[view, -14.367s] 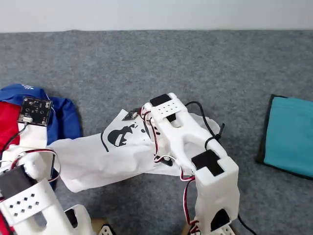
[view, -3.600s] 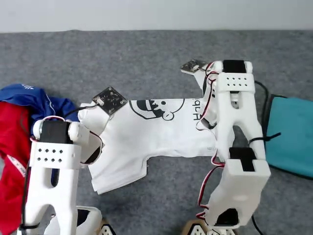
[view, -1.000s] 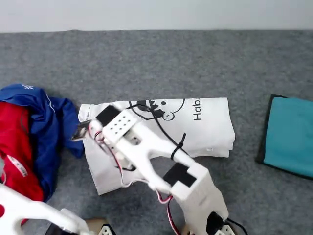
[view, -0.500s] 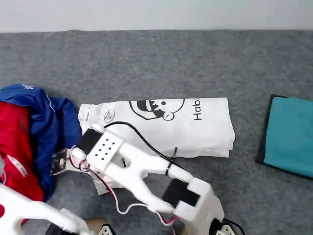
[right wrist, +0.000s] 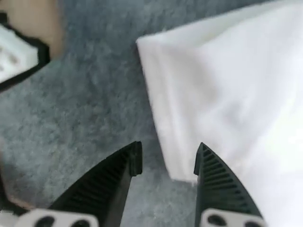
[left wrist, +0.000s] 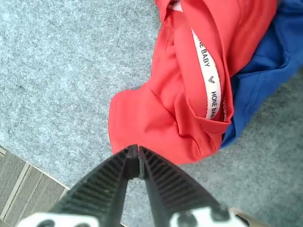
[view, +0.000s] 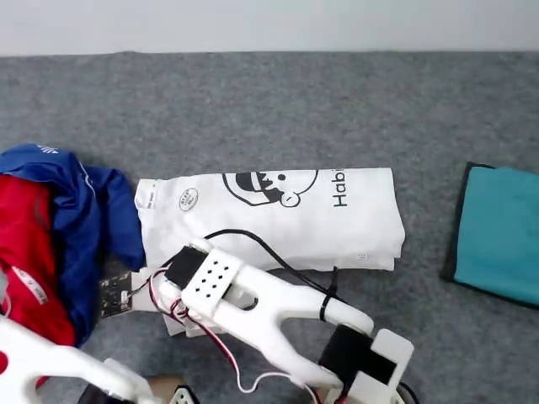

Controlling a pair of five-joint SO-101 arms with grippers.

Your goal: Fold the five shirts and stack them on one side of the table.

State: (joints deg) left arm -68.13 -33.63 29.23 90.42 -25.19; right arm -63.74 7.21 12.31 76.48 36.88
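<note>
grey felt-like tabletop (view: pixel 295 109). white shirt (view: pixel 337 219) lies mid-table, folded into a long band, collar end toward the pile at the robot's left. that pile is a red shirt (view: pixel 25 244) and a blue shirt (view: pixel 93 215), both crumpled; the blue one lies against the red one and comes just beside the white shirt's collar end. teal shirt (view: pixel 501 231) lies folded flat at the right edge, well apart from the white one, with a dark edge showing under it.

obstruction: right arm (view: pixel 261 307) reaches across the near left part of the white shirt and hides the cloth beneath it in the high view. a piece of the left arm (view: pixel 42 362) shows at the near left corner, beside the red shirt.

print: black cartoon figure (view: pixel 269 185) and a line of lettering on the white shirt's chest; round stamp (view: pixel 187 199) and a small tag (view: pixel 150 198) at its collar. white tape (left wrist: pixel 208 71) with lettering runs inside the red shirt's neck.

left pincer (left wrist: pixel 136 150): jaws closed tip to tip, nothing between them; it sits over the red shirt's edge where cloth meets tabletop. contact with the cloth cannot be told. strip of wood floor (left wrist: pixel 19 189) shows past the table edge.

right pincer (right wrist: pixel 169 151): jaws moderately apart, holding nothing. a corner of the white shirt lies between the tips, one jaw over bare tabletop, the other over the cloth.
</note>
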